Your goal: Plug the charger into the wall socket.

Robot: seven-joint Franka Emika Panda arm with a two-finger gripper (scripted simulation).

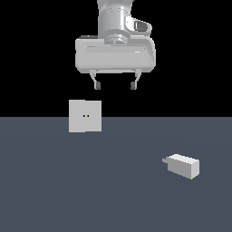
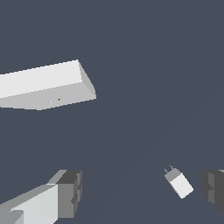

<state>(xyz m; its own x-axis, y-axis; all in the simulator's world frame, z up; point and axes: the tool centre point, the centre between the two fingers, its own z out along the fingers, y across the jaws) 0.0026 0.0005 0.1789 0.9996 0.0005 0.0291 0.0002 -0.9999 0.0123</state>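
The small pale grey block charger [image 1: 182, 166] lies on the dark floor [image 1: 90, 190] at the lower right, far below the empty, spread-open grey claw [image 1: 114, 84] up top.

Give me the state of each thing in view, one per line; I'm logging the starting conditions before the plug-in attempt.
charger: lying on the floor, unplugged, not held, prongs pointing toward the exterior view's left.
wall socket: standing upright on the floor, both holes empty.
gripper: raised above the floor, jaws spread open, holding nothing.
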